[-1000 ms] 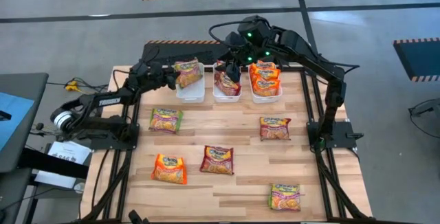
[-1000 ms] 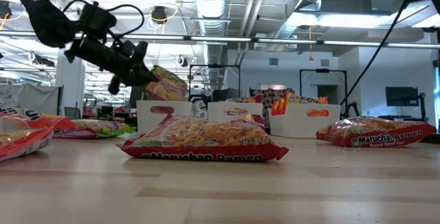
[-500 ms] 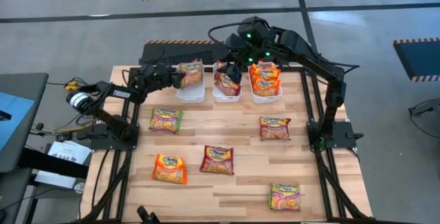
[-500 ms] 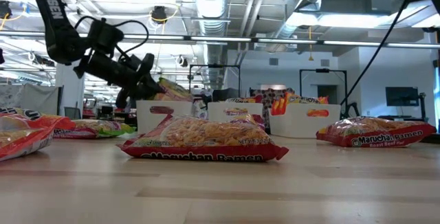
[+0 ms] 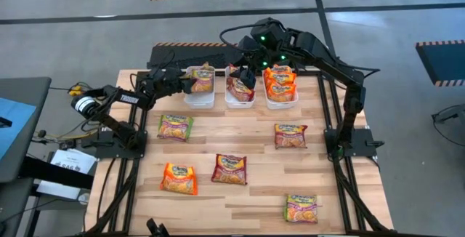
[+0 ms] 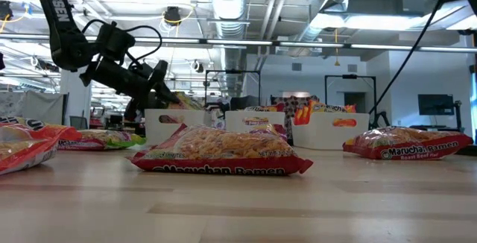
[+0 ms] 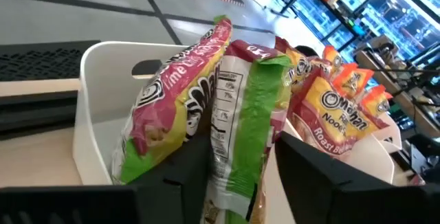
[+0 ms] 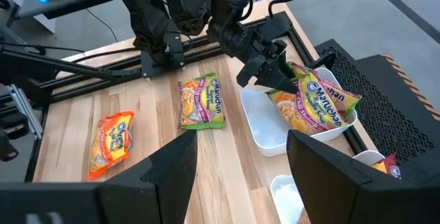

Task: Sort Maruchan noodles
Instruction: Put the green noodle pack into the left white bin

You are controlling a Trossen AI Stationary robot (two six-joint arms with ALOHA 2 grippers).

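The left claw (image 5: 187, 84) has come down from where it held a green-trimmed noodle packet (image 5: 203, 77) up in the air a second ago. The packet now sits in the left bin (image 5: 200, 100), straight ahead of the claw. The fingers have spread in the same second. In the left wrist view the packet (image 7: 240, 114) stands on edge between them with the fingers drawn back on either side, so I judge the claw open and no longer gripping. I cannot rule out a light touch on one side. That would make this packet sorted, with five packets left on the table behind and to the side of the claw, the nearest being a green one (image 5: 175, 127) just beside the arm.

The right claw (image 5: 247, 73) hangs over the middle bin (image 5: 240, 102), across from the left claw, fingers wide and empty.

Both wrist views show a second packet (image 7: 172, 100), pink and green, already leaning in the bin (image 7: 103, 114) next to the new one. The right wrist view shows the new packet (image 8: 316, 104) lying tilted, one end above the bin's rim (image 8: 265, 131), which the high view flattens out. The low view shows the claw (image 6: 160, 94) level with the rim but hides nearly all of the packet.
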